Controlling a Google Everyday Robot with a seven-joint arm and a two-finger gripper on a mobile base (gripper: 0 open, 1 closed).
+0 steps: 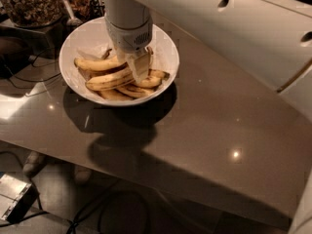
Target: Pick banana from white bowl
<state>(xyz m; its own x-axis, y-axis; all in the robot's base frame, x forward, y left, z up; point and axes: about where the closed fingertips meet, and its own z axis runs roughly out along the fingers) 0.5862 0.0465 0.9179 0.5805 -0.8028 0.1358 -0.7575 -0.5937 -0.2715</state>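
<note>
1. White and glossy, the bowl point(167, 47) stands on the far left part of the shiny grey-brown surface point(209, 130) and throws a dark shadow on its near side.
2. It holds a heap of yellow bananas that overlap across the middle and near half. The far inner wall is bare.
3. The banana point(105, 82) is long and gently curved, with a brown streak along its upper edge. It lies in the bowl across the middle of the heap, running from the left side up toward the right, on top of shorter fruit.
4. A second banana point(95, 64) lies just behind it, with its left tip near the bowl's left wall.
5. Short bananas point(129, 91) lie beneath and in front, against the near wall, and one small end pokes out at the right.
6. The pincer point(135, 68) hangs at a slight tilt from the white arm point(127, 18) into the bowl, with its tip at the right end of the banana. It is partly open.
7. Behind the bowl, at the top left, a clear jar point(29, 4) is full of a brown, crumbly mix.
8. Just right of the jar is a dark container point(85, 3) with brown contents, and a metal spoon point(71, 14) is in front of it.
9. Black cables point(22, 82) trail over the surface's left edge.
10. On the floor below lies a small grey box point(12, 199).
</note>
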